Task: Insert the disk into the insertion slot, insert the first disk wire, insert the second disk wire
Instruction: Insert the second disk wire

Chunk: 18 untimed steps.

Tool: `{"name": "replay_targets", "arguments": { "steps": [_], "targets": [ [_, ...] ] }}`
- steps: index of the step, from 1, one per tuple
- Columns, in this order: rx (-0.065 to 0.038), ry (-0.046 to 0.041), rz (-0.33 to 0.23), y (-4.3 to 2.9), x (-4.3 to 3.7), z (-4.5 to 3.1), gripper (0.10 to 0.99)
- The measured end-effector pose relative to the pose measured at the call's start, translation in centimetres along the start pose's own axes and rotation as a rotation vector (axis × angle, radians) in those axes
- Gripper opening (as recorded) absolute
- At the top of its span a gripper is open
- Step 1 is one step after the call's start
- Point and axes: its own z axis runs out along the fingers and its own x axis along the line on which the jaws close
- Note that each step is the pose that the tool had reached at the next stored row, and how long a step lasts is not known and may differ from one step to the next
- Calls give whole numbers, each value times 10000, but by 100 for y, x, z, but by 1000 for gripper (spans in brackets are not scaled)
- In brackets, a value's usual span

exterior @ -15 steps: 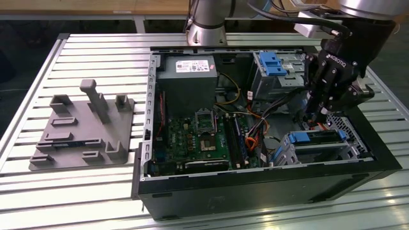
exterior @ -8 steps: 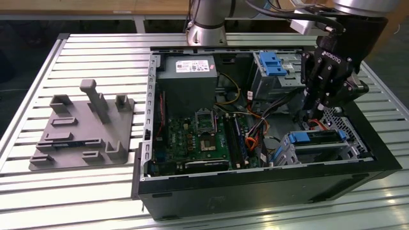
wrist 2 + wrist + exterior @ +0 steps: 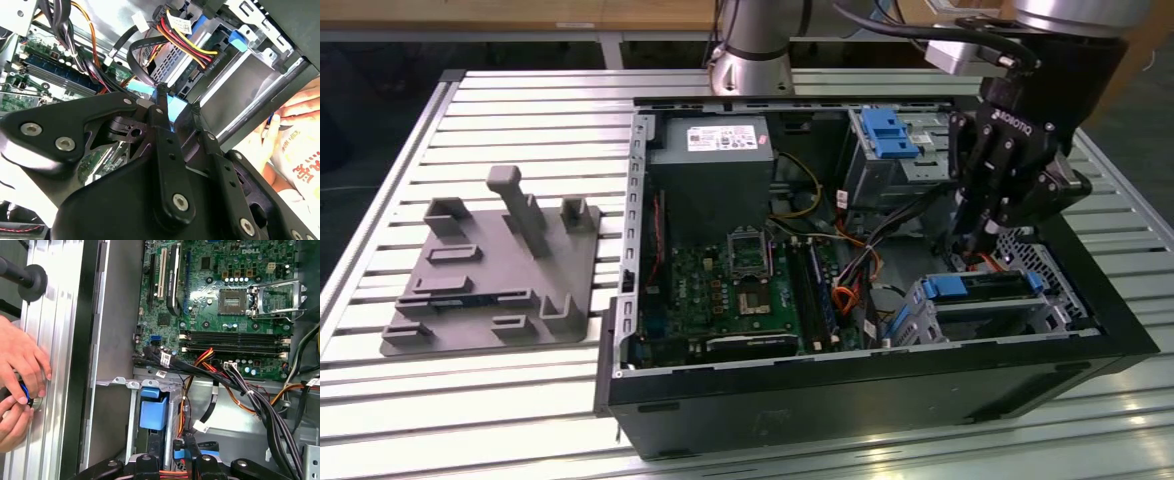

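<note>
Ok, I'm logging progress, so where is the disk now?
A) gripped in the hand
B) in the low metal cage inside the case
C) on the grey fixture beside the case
B: the disk in its blue carrier sits in the insertion slot, while the hand has its fingers part open around a light-blue connector.
</note>
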Motion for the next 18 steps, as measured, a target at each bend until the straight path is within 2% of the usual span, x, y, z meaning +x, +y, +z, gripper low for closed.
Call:
{"name": "replay_targets", "arguments": {
  "steps": [3,11,13,14,18],
  "targets": [
    [-2,25,2,-1,-5,19,337],
    [-2,24,1,-2,-6,24,337],
    [-2,24,1,-2,-7,25,322],
    [-2,24,1,-2,-7,26,251],
    [-2,21,11,-4,-9,36,251]
  ]
}}
